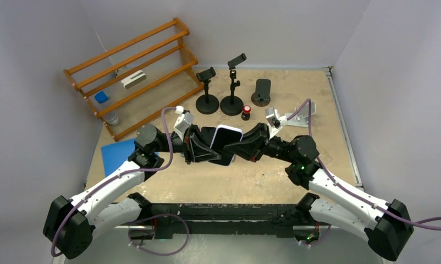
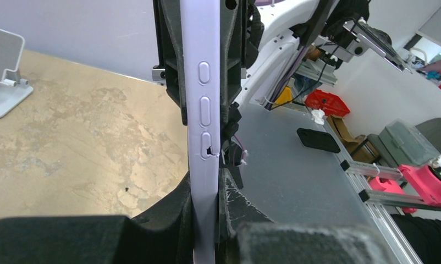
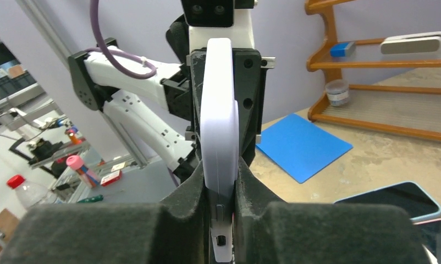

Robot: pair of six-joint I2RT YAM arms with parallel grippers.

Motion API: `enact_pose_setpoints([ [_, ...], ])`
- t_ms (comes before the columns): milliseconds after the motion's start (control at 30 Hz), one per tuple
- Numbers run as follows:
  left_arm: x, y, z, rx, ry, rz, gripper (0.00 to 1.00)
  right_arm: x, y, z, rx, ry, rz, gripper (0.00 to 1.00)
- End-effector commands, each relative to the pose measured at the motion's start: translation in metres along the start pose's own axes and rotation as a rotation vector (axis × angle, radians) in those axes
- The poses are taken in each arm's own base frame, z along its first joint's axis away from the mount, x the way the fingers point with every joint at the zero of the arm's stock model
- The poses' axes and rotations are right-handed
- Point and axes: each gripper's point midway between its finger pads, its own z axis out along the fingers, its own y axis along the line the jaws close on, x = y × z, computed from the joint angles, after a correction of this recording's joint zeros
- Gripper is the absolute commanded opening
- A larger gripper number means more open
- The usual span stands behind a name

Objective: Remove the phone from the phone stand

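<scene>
Looks like a hand-over (judging by the double grip): phone [image 1: 225, 137] off the white stand [image 1: 308, 108], well apart from it, up in mid-air. Pinched edge-on at one end by the left gripper [image 2: 207, 220], shut hard, and at the other by the right gripper [image 3: 221, 209], pads pressed to both faces. Next, probably: loosen the left first, then draw away with the right.
</scene>
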Motion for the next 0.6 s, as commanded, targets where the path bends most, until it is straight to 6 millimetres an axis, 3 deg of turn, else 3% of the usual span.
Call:
enact_pose_setpoints([
  [0,-0.027,-0.006,0.004,-0.001,-0.060,0.104,0.10,-0.028,0.014,0.005,-0.034,-0.065,-0.062,0.08],
  [33,-0.027,-0.005,0.004,-0.008,-0.062,0.102,0.13,-0.028,0.014,0.005,-0.030,-0.065,-0.064,0.00],
  [167,-0.028,-0.003,0.004,-0.022,-0.065,0.102,0.26,-0.031,0.013,0.004,-0.019,-0.072,-0.068,0.00],
  [433,-0.033,0.011,0.003,-0.122,-0.069,0.063,0.63,-0.036,0.010,-0.003,0.027,-0.103,-0.099,0.00],
  [567,-0.037,0.019,0.000,-0.190,-0.078,0.047,0.75,-0.042,0.006,-0.007,0.074,-0.131,-0.110,0.00],
])
